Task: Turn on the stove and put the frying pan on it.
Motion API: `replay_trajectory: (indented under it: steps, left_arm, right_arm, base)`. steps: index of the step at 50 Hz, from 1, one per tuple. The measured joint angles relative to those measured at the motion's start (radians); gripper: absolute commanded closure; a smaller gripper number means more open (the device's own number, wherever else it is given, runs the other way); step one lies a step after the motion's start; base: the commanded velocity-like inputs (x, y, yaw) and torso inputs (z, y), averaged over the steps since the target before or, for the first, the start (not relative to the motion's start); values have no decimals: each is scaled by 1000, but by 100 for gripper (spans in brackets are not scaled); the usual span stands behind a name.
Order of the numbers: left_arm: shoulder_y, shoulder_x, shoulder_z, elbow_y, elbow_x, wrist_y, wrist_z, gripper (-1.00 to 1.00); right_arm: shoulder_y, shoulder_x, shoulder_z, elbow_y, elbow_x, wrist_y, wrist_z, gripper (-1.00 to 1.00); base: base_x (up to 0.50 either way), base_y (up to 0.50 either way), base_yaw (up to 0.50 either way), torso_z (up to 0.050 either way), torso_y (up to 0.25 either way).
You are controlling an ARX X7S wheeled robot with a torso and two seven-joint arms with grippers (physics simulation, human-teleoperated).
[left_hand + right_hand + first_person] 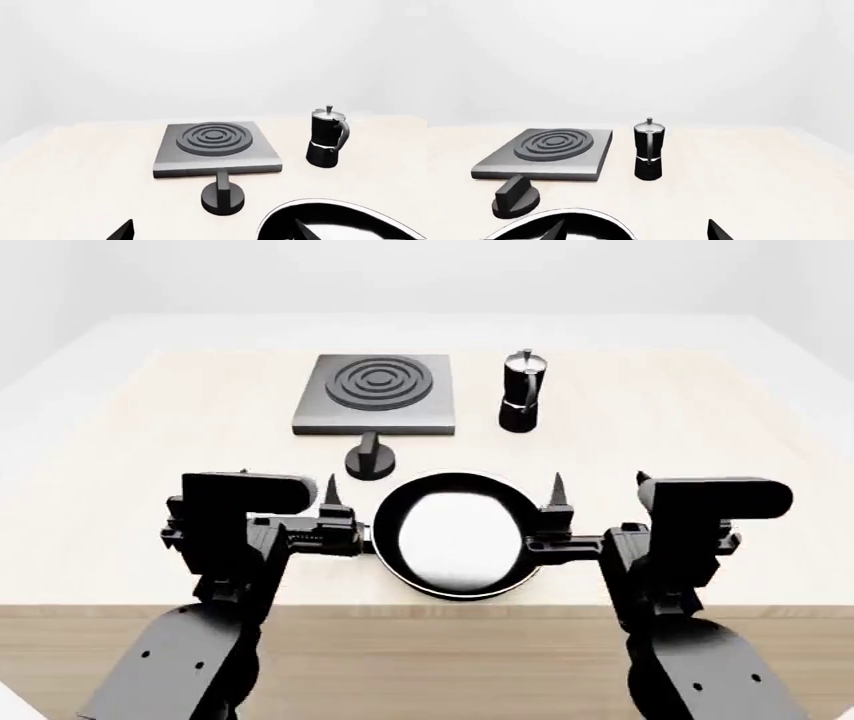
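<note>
With both arms held low over the table (120, 440), I saw my left gripper (331, 502) and right gripper (597, 495) spread open and empty, flanking the pan (458, 533). The pan sat on the table between them. Beyond it stood the knob (370, 458), then the stove (375, 392), with a moka pot (522, 391) beside.

a pale wooden table (134, 440) carries a flat square grey metal stove (375, 394); nearer than it, its round black knob (370, 458) and a wide black frying pan (457, 533); to its right, a black-and-silver moka pot (522, 391).
</note>
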Motion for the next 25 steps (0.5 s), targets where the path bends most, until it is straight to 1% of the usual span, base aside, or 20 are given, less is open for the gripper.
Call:
replay_trajectory:
  steps: [6,11,17,22,25]
  left_arm:
    - [-126,-10,-11,18,-27,-122,2,-100]
    - [-175,-14,-20,15,-41,-162,6,-100]
    - [-204,-19,-29,14,-54,-186,8,-100]
    - [-214,-24,-36,7,-59,-189,10,-100]
    - [-217,-26,-38,3,-61,-187,10,-100]
  right_arm:
    - [136,18,20,-17,31,143,0,-100]
    - [190,39,40,14,0,162,45,-100]
    - [217,87,153,69,-55,145,119,-100]
    - [221,136,262,85,-80,151,151,-100]
    - [218,163,328,87,-90,157,160,-100]
  base:
    - [0,0,0,0,0]
    - [0,0,0,0,0]
    - [0,0,0,0,0]
    - [0,0,0,0,0]
    - [389,21,0,0,0]
